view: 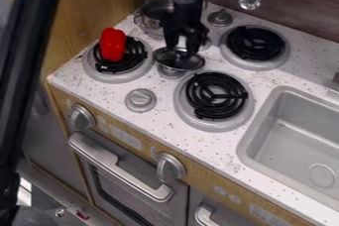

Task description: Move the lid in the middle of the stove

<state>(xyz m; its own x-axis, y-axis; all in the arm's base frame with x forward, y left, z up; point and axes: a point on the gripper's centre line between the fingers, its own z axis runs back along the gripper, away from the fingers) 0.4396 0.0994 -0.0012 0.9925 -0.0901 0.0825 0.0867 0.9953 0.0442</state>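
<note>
The black gripper (182,44) hangs down over the middle of the stove, just above the lid. The lid (179,60), dark and see-through with a metal rim, lies right below the gripper's tip, between the left and front burners. Part of a silver round piece shows under its near edge. Whether the lid is held or only touched, I cannot tell. The gripper hides the area around the lid's handle. The white speckled stove top (122,84) surrounds them.
A red pepper (113,44) stands on the left burner (106,75). A metal pot (155,13) is behind the gripper at the back left. The front burner (213,96) and back right burner (255,44) have black coils. The sink (285,136) is at the right.
</note>
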